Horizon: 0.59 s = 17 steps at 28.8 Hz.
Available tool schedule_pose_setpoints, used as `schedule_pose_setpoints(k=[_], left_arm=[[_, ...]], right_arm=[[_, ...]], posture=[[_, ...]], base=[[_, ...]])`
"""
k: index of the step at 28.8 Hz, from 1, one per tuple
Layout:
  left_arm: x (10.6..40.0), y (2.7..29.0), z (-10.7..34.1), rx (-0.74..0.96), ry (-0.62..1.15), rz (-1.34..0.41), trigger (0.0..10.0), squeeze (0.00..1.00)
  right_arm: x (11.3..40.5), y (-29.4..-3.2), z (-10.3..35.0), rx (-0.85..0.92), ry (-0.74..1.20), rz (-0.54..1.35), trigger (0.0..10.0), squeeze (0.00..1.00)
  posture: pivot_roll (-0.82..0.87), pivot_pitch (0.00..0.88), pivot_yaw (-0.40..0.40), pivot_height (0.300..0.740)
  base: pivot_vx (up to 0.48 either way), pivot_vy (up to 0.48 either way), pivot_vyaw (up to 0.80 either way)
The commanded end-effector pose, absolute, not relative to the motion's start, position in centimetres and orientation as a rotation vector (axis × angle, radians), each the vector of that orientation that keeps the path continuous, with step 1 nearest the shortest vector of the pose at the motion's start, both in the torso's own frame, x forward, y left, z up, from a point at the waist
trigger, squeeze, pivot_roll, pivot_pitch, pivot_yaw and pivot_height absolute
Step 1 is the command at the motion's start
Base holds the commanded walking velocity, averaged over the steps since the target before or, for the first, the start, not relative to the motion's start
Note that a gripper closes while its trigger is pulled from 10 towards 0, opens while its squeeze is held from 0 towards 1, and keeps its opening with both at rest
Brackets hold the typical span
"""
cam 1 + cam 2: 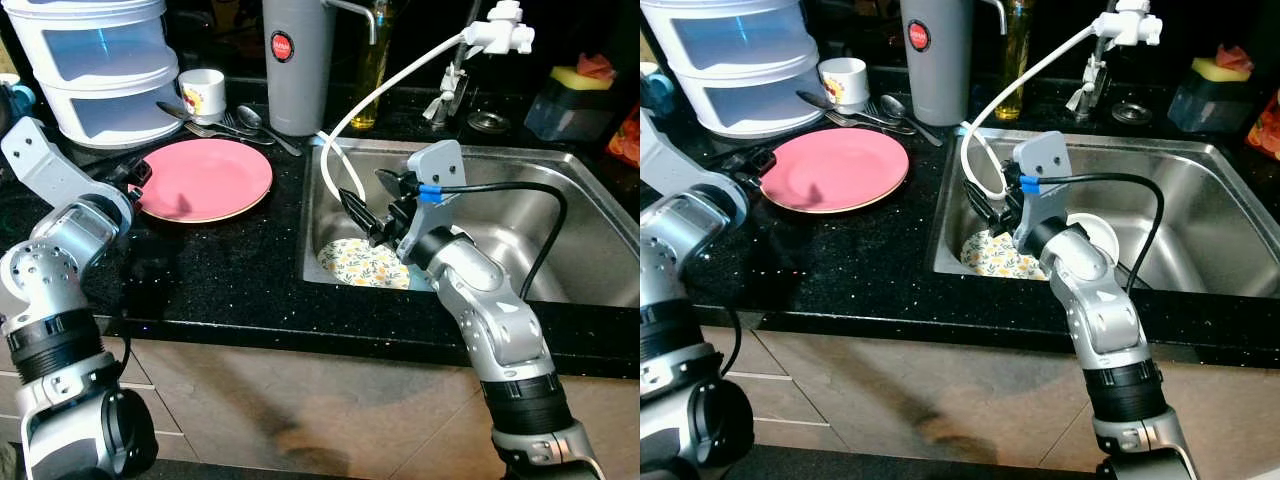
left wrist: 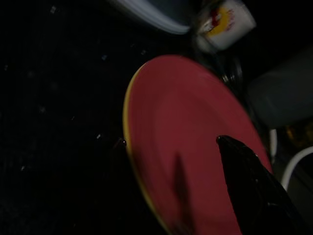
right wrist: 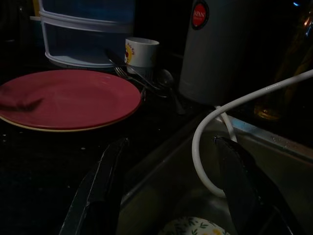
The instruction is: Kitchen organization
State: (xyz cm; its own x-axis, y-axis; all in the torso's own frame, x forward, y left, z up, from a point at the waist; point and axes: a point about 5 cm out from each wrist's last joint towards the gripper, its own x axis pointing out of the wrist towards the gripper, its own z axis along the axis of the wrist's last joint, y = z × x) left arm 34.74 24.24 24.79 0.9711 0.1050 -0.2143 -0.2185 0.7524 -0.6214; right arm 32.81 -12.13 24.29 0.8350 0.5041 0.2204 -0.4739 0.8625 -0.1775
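One floral plate (image 1: 365, 265) lies flat on the near-left floor of the sink (image 1: 600, 230). The right gripper (image 1: 372, 208) hangs well above it with its fingers spread and nothing between them. Risk, as a judgement: the white hose (image 1: 385, 85) loops down into the basin right beside those fingers — a descent or lift could snag it and drag the faucet head (image 1: 500, 30). A flat plate on steel also offers little edge, so the fingers may slip or scrape it against the sink wall. The left gripper (image 2: 244, 161) hovers at the left edge of the pink plate (image 1: 205, 178) on the black counter (image 1: 220, 270), fingers apart, holding nothing; a careless sweep could shove that plate. Legible writing — the grey canister (image 1: 297, 60) carries a red round badge reading "JAPAN", and the mug (image 1: 203, 93) a printed figure, too small to read.
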Motion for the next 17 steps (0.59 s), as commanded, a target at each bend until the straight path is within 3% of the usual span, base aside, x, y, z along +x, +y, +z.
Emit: schedule_pose_setpoints(k=[1,17], left_arm=[[35.1,24.5,24.4,-0.722,0.2,0.192,10.0,0.0],[37.1,24.3,26.0,-0.761,0.166,0.121,10.0,0.0]], right_arm=[[32.9,-12.3,24.3,-0.115,-0.249,0.516,10.0,0.0],[32.8,-12.8,24.6,-0.108,-0.266,0.489,10.0,0.0]], posture=[[0.17,0.051,0.003,0.74],[0.16,0.05,0.012,0.74]], base=[[0.0,0.0,0.0],[0.0,0.0,0.0]])
